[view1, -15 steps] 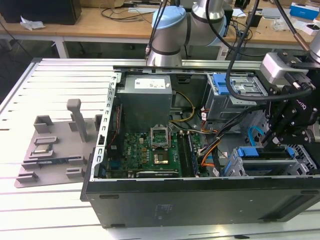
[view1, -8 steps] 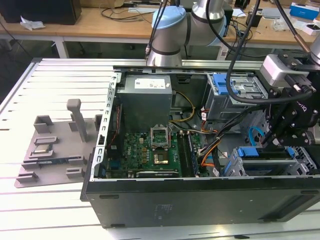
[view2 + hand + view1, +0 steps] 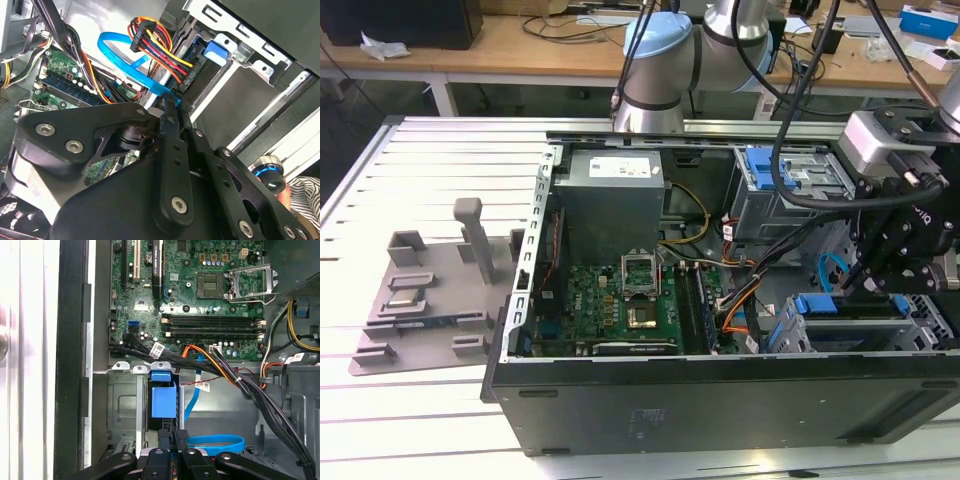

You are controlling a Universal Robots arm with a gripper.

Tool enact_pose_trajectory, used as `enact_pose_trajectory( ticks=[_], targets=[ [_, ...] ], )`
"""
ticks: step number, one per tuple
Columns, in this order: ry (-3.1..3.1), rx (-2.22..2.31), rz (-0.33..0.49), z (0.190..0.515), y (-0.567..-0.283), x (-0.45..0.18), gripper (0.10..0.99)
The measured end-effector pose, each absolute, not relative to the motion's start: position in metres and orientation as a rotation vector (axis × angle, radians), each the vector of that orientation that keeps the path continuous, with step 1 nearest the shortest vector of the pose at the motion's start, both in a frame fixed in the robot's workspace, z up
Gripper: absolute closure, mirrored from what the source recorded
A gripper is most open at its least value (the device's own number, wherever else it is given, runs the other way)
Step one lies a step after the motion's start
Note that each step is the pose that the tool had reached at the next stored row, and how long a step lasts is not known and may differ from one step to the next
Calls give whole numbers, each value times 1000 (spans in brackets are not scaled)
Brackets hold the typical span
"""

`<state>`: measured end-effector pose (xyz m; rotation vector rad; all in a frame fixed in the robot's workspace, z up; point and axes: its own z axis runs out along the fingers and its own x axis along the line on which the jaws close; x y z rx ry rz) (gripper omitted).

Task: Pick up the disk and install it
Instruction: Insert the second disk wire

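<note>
Jaws closed above one disk [image 3: 163,401] in bay.

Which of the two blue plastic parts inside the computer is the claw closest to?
The lower blue part in the exterior view, right beside the gripper; the upper blue part sits farther away.

The arm reaches down — gripper [image 3: 868,285] lowered, jaws pressed together.

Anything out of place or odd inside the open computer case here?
Nothing looks damaged or spilled. The CPU socket on the motherboard sits open with its retention frame lifted, and a loose blue cable lies curled near the hand, close by the drive bay.
</note>
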<state>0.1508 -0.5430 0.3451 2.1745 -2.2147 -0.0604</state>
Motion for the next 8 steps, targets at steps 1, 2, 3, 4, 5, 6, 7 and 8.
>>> enact_pose_trajectory(
  ticks=[1, 2, 3, 4, 5, 6, 7, 8],
  targets=[
    [-2215, 2175, -61, 345, -543, 151, 929],
    [-2215, 2175, -61, 346, -543, 151, 929],
    [-2215, 2175, -61, 347, -543, 151, 929],
    [-2215, 2175, -61, 349, -543, 151, 929],
    [-2215, 2175, -61, 349, -543, 151, 929],
    [-2215, 2175, -61, 349, -543, 151, 929],
    [-2215, 2175, -62, 349, -543, 151, 929],
    [-2216, 2176, -64, 349, -543, 151, 929]
  ],
)
